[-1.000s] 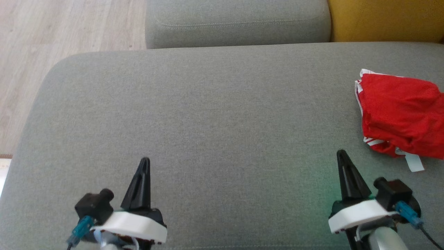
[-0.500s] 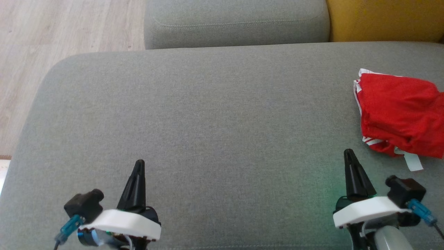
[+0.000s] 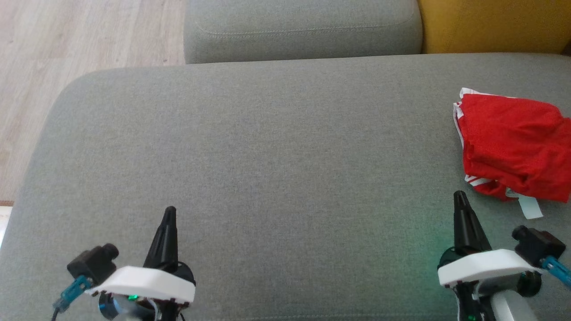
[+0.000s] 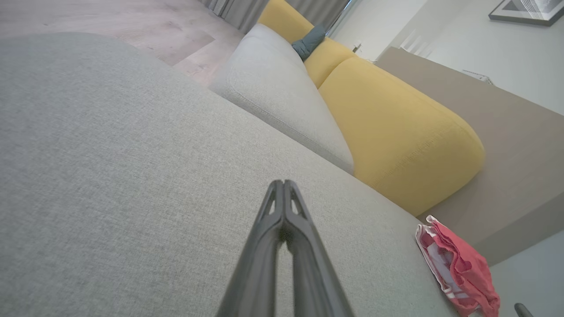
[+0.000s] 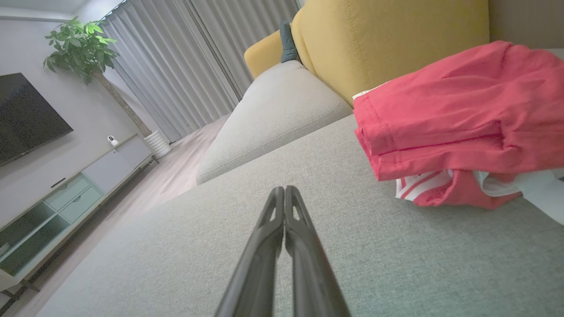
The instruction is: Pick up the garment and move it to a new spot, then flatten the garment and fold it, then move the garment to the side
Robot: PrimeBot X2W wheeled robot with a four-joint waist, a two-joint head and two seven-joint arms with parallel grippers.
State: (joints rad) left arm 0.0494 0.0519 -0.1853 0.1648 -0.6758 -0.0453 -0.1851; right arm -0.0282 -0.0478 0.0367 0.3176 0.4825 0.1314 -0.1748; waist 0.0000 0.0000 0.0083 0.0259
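Your left gripper [image 3: 170, 210] sits near you on the left, its fingers pressed together on nothing, over the grey seat cushion [image 3: 267, 147]. Your right gripper [image 3: 459, 195], near right, is also pressed together and empty, with its tip just short of the red garment [image 3: 513, 147]. The garment lies in a rumpled, folded bundle at the cushion's right side, white-striped trim showing at its near edge. A yellow cushion [image 3: 490, 24] stands far right and a wooden floor [image 3: 67, 44] lies far left.
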